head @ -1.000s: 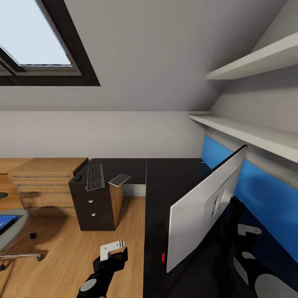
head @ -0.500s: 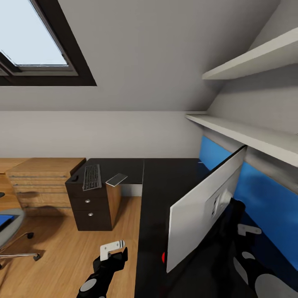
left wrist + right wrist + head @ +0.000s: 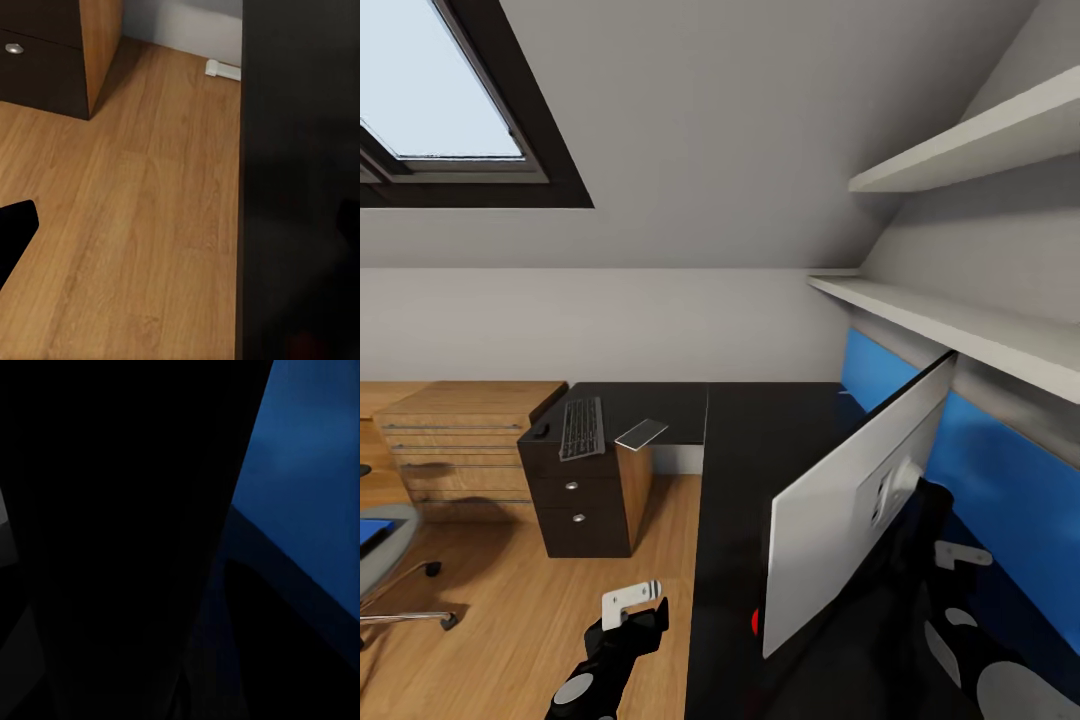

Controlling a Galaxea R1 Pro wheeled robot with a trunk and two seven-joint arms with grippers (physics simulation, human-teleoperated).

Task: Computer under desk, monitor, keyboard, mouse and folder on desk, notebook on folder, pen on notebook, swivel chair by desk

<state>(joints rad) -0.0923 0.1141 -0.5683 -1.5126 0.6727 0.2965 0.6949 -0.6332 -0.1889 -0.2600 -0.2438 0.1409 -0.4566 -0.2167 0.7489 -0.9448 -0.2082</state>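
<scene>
- From my head camera I see the large L-shaped desk with a glossy black top [image 3: 760, 440] running along the blue wall panel [image 3: 1000, 480] and turning left toward the far wall.
- The flat widescreen monitor [image 3: 850, 510] shows me its pale grey back; it stands tilted over the near wing of the desk, close in front of me.
- My right arm sits dark behind the monitor; the right gripper [image 3: 957, 553] shows as a pale bracket just beside the monitor's back. I cannot tell whether it is clenched or released.
- My left gripper [image 3: 632, 600] hangs over the wooden floor [image 3: 510, 620] beside the desk edge; its fingers are not clear enough for me to say if it holds anything.
- The long slim silver-grey keyboard with black keys [image 3: 582, 427] lies on the far wing above the black drawer unit [image 3: 585, 500].
- The small dark oval mouse [image 3: 541, 431] lies just beside its left edge.
- The thin flat grey notebook [image 3: 641, 433] lies near the keyboard's right, at the desk's front edge.
- The grey-seated swivel chair [image 3: 385, 560] stands well apart at the left, a strip of bright blue folder [image 3: 370, 533] on its seat.
- A light wooden drawer chest [image 3: 460, 440] stands beside the drawer unit.
</scene>
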